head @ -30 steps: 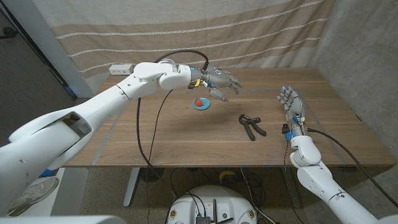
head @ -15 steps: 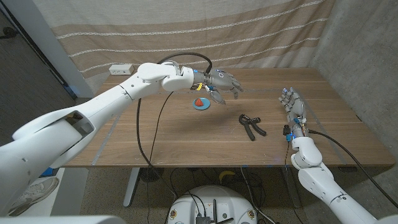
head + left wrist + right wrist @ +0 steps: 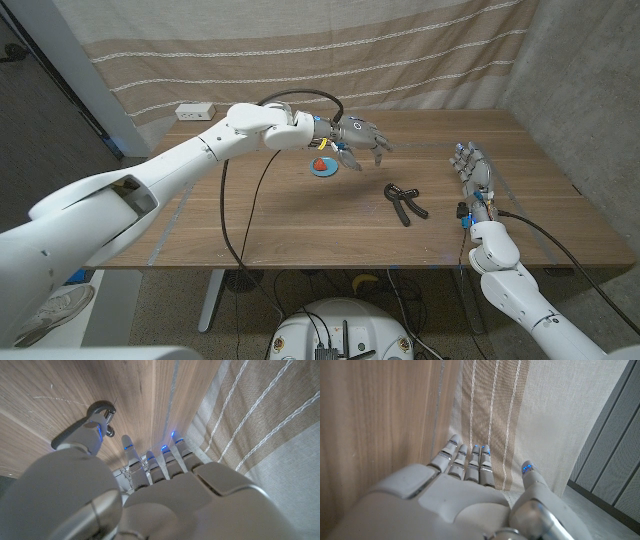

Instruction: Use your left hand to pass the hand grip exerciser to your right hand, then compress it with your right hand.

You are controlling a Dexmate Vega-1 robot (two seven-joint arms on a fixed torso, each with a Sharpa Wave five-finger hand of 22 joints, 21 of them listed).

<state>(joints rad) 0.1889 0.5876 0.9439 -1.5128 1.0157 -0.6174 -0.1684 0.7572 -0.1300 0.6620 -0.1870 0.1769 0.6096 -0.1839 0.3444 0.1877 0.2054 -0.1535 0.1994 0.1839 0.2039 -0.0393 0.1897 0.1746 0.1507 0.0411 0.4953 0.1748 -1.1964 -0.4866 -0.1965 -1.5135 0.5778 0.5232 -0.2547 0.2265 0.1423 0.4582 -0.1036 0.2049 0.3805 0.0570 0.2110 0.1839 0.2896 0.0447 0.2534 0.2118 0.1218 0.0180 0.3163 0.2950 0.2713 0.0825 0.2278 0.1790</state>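
Wooden table [image 3: 300,220], one, carrying everything we note below. A striped curtain [image 3: 300,50] hangs behind its far edge.

Two arms. The left arm [image 3: 170,170] reaches in from our near left and stretches far over the table; a black cable [image 3: 235,200] loops off it and down toward the near edge. The left hand [image 3: 362,136] hovers above the tabletop with fingers spread and hanging downward, holding nothing. In the left wrist view [image 3: 165,495] its fingers are extended and apart, with the table beyond them.

The right hand [image 3: 472,168] is near the table's right edge, fingers extended toward the far side and close together, nothing in them. The right wrist view [image 3: 470,485] shows the same: fingers straight, nothing held. We cannot tell whether it is on edge or flat.

One hand grip exerciser [image 3: 404,200], black, lying on the table between the two hands, nearer than and to the right of the left hand, well apart from both hands. Its long axis runs diagonally: the coiled end points back toward the left hand, the two handles splay toward the near right. In the left wrist view its coil and one handle [image 3: 82,427] show just beyond the thumb.

One small blue dish [image 3: 324,167] just below and left of the left hand's fingers, with one red item [image 3: 319,164] on it.

One white power strip [image 3: 194,112] at the far left.
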